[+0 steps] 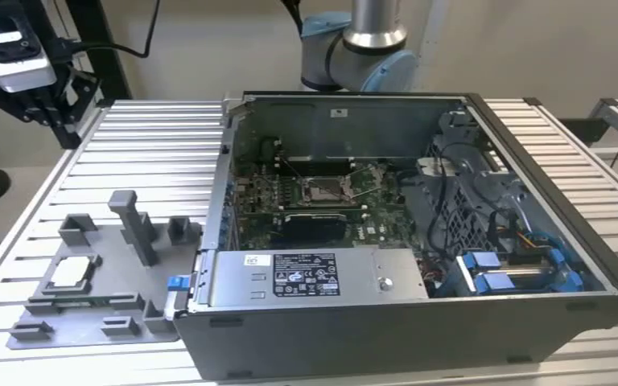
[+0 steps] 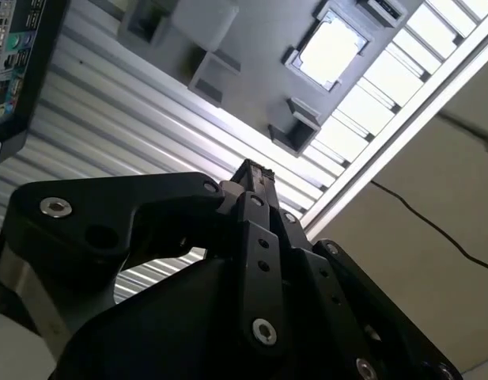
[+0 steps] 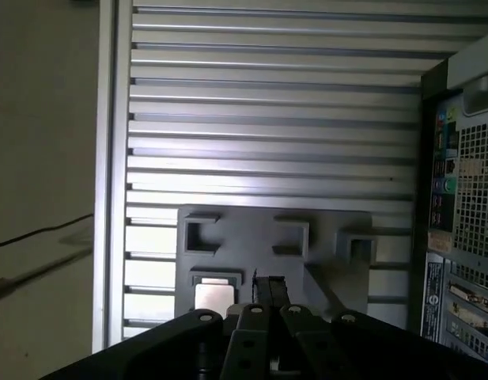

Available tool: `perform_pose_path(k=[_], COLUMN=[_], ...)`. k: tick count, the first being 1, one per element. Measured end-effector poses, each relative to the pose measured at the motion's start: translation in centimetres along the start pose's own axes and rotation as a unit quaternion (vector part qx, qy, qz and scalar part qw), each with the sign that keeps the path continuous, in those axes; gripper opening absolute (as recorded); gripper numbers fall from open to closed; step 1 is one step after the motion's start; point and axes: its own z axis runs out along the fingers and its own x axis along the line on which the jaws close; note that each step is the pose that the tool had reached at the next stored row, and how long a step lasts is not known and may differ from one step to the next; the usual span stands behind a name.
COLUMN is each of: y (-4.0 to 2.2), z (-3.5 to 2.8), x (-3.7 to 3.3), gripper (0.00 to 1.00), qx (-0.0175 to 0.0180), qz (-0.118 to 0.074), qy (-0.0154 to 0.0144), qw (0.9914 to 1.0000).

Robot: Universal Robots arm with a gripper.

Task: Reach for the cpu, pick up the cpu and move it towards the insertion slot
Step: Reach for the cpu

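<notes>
Ribbed silver aluminium-slat table (image 1: 148, 145), beige wall behind: my work surface for this entry. Item one, open dark grey metal computer case (image 1: 395, 334), lying on its side with the green circuit board exposed. On that board I log the insertion slot (image 1: 328, 190), a square silver metal-framed socket with a dark centre, nothing seated in it as far as I can make out. Item two, flat grey plastic fixture plate (image 1: 116, 281) with raised blocks and one upright post, just beside the case at the exterior view's left. Item three, the cpu (image 1: 70, 273), a small thin square plate with a silvery-white top, lying flat in a framed nest on that fixture plate, well apart from the socket. Item four, my black articulated gripper (image 3: 267, 286): in both wrist views its two slim fingers are drawn together at the tips, with nothing between them. Progress as I judge it: the reach is under way at most. The pick-up and the carry toward the socket are not yet done, since the cpu lies untouched in its nest. Pose: the grey-and-blue arm joint (image 1: 365, 44) stands behind the case, and the gripper hangs high over the table, pointing down, its tips apart from the fixture plate. In the first wrist view they line up just beside the cpu's nest rather than over it.
</notes>
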Motion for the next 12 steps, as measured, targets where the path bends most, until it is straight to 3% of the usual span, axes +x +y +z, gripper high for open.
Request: perform_pose_path(k=[12], y=[-1.87], z=[0.08], x=[1.49], gripper=[0.0], qx=[0.0], qz=[0.0], qy=[0.0], qw=[1.0])
